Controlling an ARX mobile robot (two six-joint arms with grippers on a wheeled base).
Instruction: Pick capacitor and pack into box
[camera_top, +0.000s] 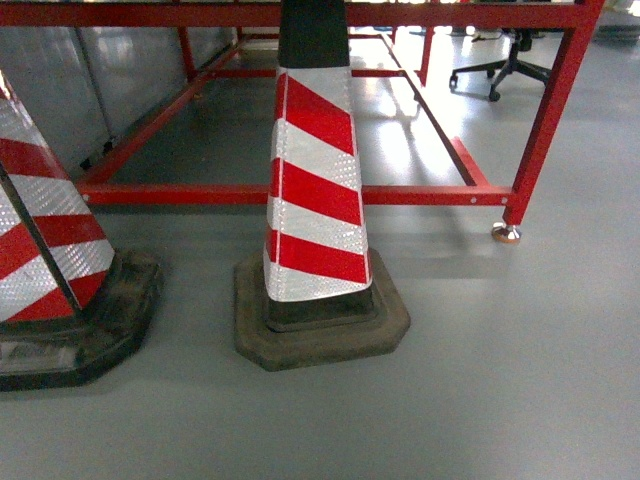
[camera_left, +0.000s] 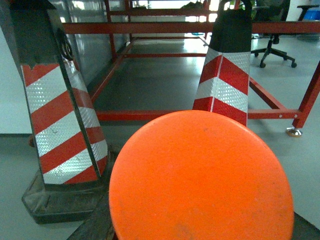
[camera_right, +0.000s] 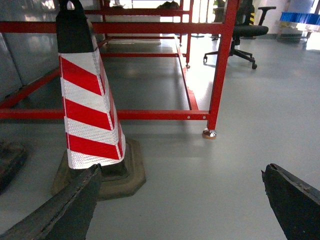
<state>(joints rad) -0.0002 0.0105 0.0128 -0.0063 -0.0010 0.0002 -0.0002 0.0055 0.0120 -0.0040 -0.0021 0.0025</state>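
The capacitor (camera_left: 200, 180) fills the lower half of the left wrist view. Its flat, round, bright orange top faces the camera. My left gripper (camera_left: 200, 231) is shut on it; only a dark finger (camera_left: 97, 225) shows at its lower left edge, and the other side is mostly hidden. In the right wrist view my right gripper (camera_right: 181, 172) stands open above bare grey floor, its dark fingertips (camera_right: 82, 192) wide apart with nothing between them. The box is out of view. Neither gripper shows in the head view.
Two red-and-white striped traffic cones on black bases stand on the grey floor: one in the middle (camera_top: 315, 190) and one at the left (camera_top: 45, 240). Behind them is a red steel frame (camera_top: 300, 193) with a metal foot (camera_top: 506, 234). An office chair (camera_top: 505, 62) stands far back.
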